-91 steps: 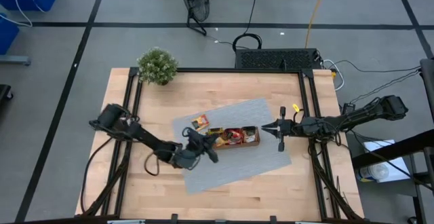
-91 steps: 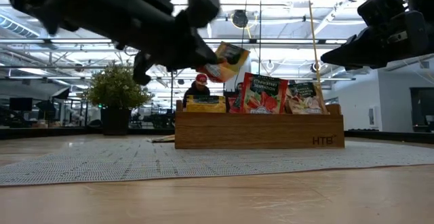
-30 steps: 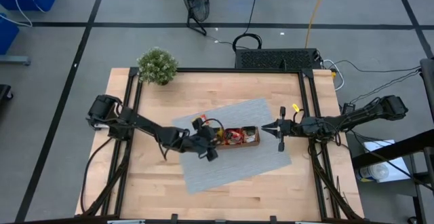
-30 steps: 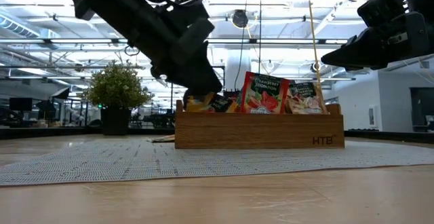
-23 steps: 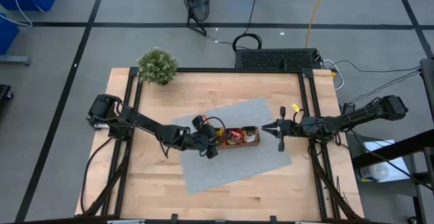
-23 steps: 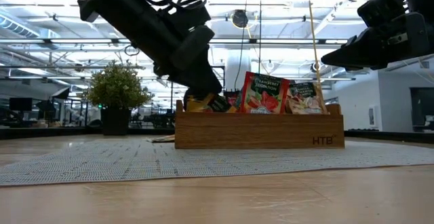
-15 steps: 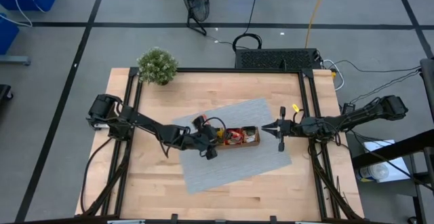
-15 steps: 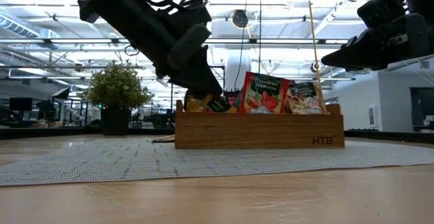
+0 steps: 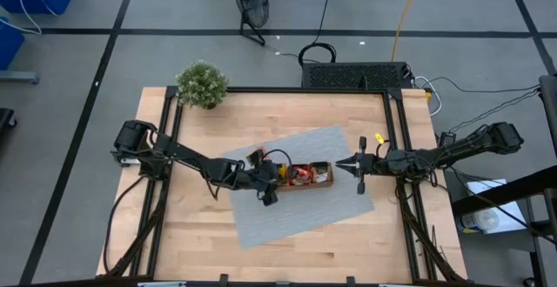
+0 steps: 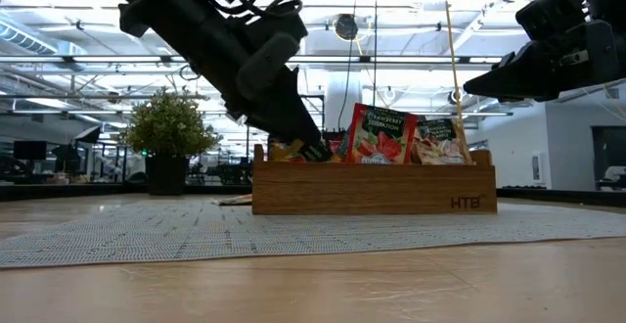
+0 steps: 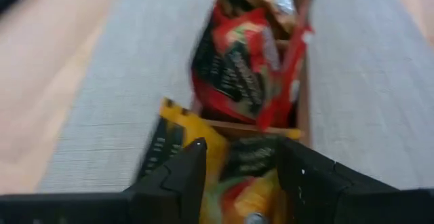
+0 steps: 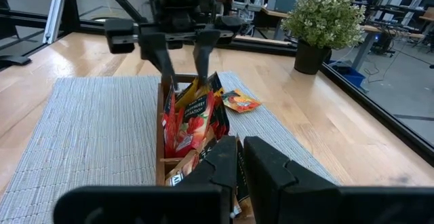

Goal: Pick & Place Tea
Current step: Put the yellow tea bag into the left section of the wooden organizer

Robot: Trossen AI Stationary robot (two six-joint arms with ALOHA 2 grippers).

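High view shows the light wooden tabletop (image 9: 348,235) with a grey woven mat (image 9: 296,213) laid at a slant across its middle and a long brown wooden tray with three compartments (image 9: 328,183) resting on that mat. The left gripper (image 9: 271,181) reaches in from the left and hangs over the tray's left compartment, its two dark fingers (image 11: 182,176) parted on either side of an orange-yellow square tea sachet (image 11: 247,183) that stands in that compartment; whether the fingers press on it I cannot tell. In the left wrist view another yellow sachet (image 11: 169,139) leans just beside it, and red sachets (image 11: 234,68) fill the middle compartment beyond. In the low view a red strawberry sachet (image 10: 377,132) and a grey-brown sachet (image 10: 440,139) stand upright in the middle and right compartments. One orange sachet (image 12: 239,102) lies flat on the mat, just beyond the tray's left end. The right gripper (image 9: 352,163) waits just off the tray's right end, its fingers pressed together and holding nothing. A small green potted plant (image 9: 202,84) stands at the far left corner of the tabletop.
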